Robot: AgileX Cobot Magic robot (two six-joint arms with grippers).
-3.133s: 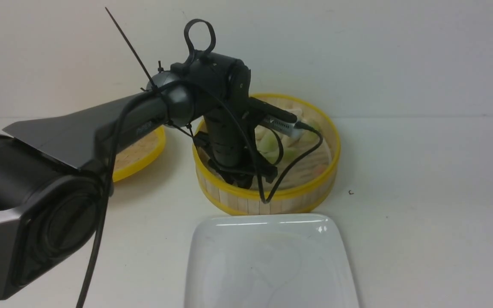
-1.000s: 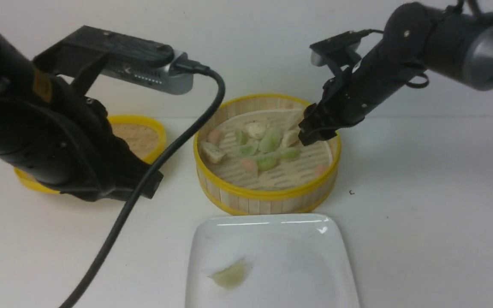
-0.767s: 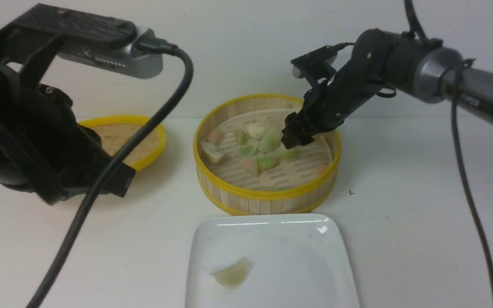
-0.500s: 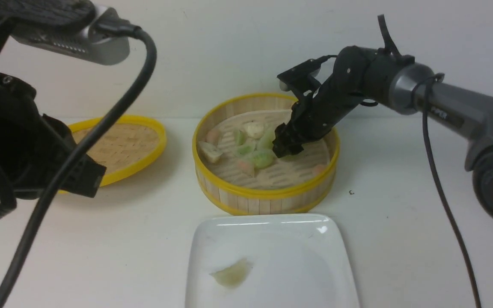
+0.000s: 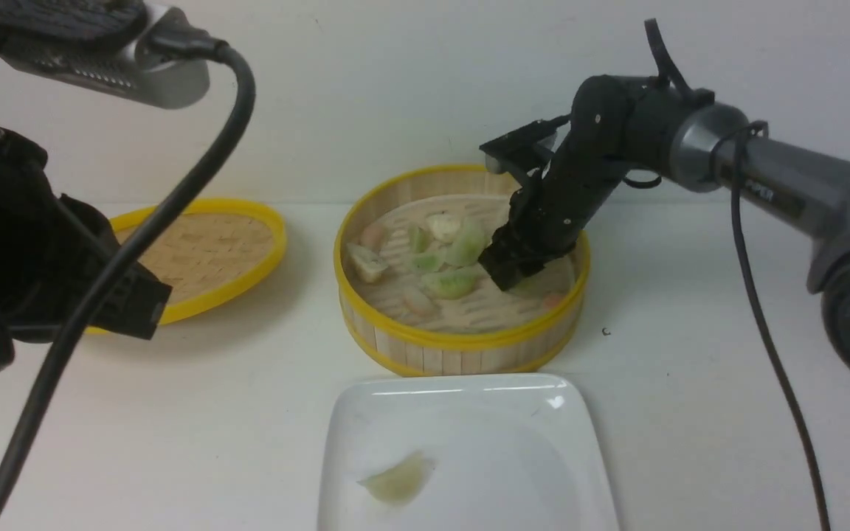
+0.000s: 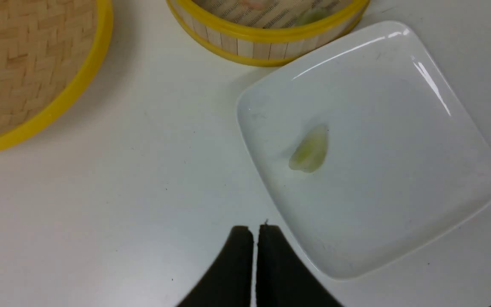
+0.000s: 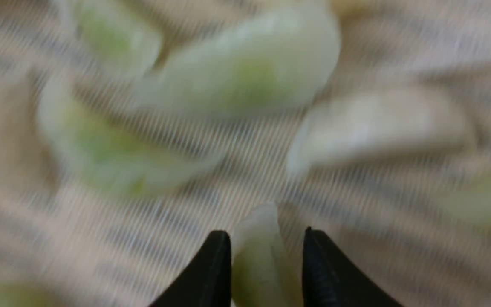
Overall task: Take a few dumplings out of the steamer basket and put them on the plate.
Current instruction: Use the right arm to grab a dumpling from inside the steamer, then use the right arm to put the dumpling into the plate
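1. Gently is the word here. The dumplings (image 5: 448,282) look light, soft and a little slick, easy to crush or tear. I judge a mild pinch across the plump middle safer than one on the thin pleated edge.
2. The right tool (image 5: 506,273) reaches down inside the steamer basket (image 5: 462,352), toward its right side. In the right wrist view its fingers (image 7: 211,268) straddle one pale green dumpling (image 7: 256,251), close against its flanks. Blur hides whether they actually clamp it.
3. That dumpling stands on edge — long axis along the fingers, thin width across the gap.
4. The left tool (image 6: 254,232), fingers together and empty, hangs over the table (image 6: 100,204), left of the basket and nearer the robot.
5. One flat dumpling (image 5: 395,479) lies on the plate (image 5: 580,457) just in front of the basket, its narrower end angled toward the basket.
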